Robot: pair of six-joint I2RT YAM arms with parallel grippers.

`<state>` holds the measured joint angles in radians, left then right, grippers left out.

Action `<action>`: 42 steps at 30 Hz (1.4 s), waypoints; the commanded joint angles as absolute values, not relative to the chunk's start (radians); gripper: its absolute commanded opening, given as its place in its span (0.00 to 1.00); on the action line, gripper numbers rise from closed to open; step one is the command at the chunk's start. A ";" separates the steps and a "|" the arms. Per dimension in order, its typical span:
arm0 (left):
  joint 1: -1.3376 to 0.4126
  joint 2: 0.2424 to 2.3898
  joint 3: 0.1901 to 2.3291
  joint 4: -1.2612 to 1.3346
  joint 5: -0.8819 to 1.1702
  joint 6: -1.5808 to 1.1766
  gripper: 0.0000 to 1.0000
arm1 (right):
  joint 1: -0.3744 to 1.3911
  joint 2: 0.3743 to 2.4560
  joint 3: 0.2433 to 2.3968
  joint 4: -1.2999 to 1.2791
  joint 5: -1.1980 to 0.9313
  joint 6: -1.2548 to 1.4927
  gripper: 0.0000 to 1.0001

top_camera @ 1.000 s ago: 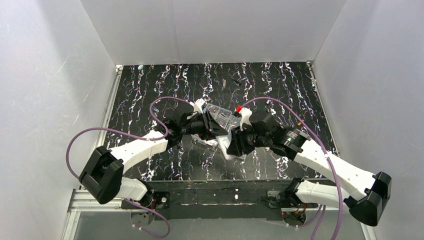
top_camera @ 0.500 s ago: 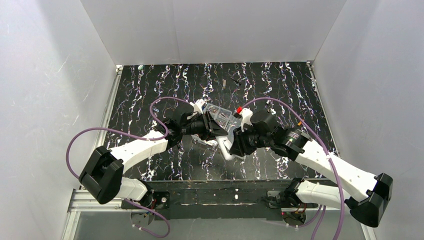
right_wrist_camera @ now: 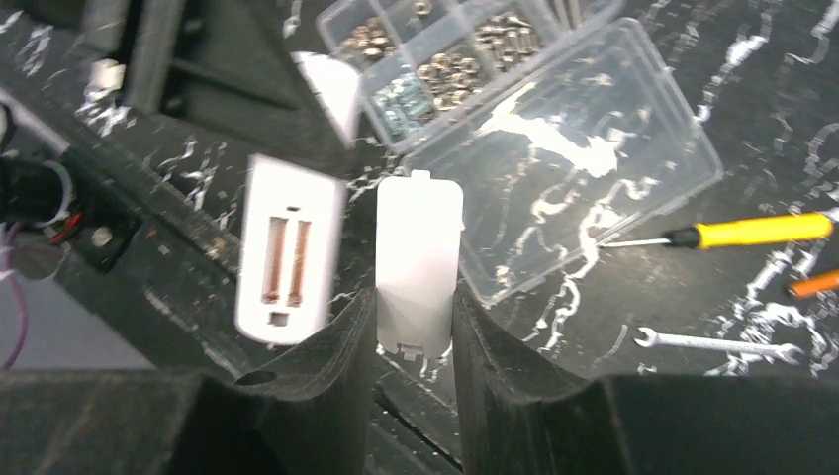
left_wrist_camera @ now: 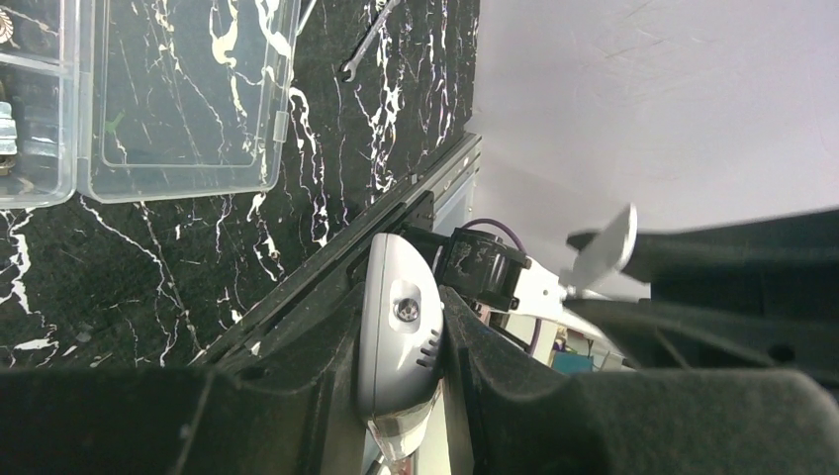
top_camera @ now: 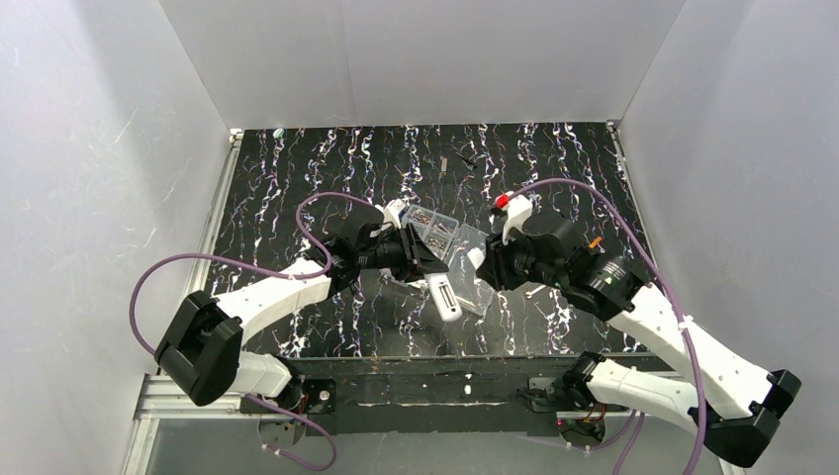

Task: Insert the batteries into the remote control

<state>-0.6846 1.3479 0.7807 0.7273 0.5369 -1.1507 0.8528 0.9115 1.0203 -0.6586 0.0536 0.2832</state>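
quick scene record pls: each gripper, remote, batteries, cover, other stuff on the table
left gripper: shut on remote
right gripper: shut on cover
remote: recess open, facing the right wrist camera
batteries: none in the recess
cover: off the remote, held beside it
other: clear box with lid open, yellow screwdriver, wrench

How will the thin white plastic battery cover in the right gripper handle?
The cover looks flat and thin: probably light, slightly bendy. Pinched only by its edges in the right gripper, it may pivot or slip.
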 commanded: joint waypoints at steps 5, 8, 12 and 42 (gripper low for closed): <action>-0.686 1.284 0.811 0.663 0.576 -1.111 0.00 | 0.697 0.937 0.977 -0.692 0.125 0.334 0.38; -0.683 1.282 0.817 0.656 0.577 -1.108 0.00 | 0.640 0.947 0.901 -0.698 0.142 0.412 0.38; -0.681 1.286 0.824 0.655 0.580 -1.105 0.00 | 0.595 0.955 0.804 -0.682 0.142 0.480 0.38; -0.676 1.308 0.850 0.642 0.584 -1.082 0.00 | 0.566 1.102 0.693 -0.564 0.188 0.567 0.66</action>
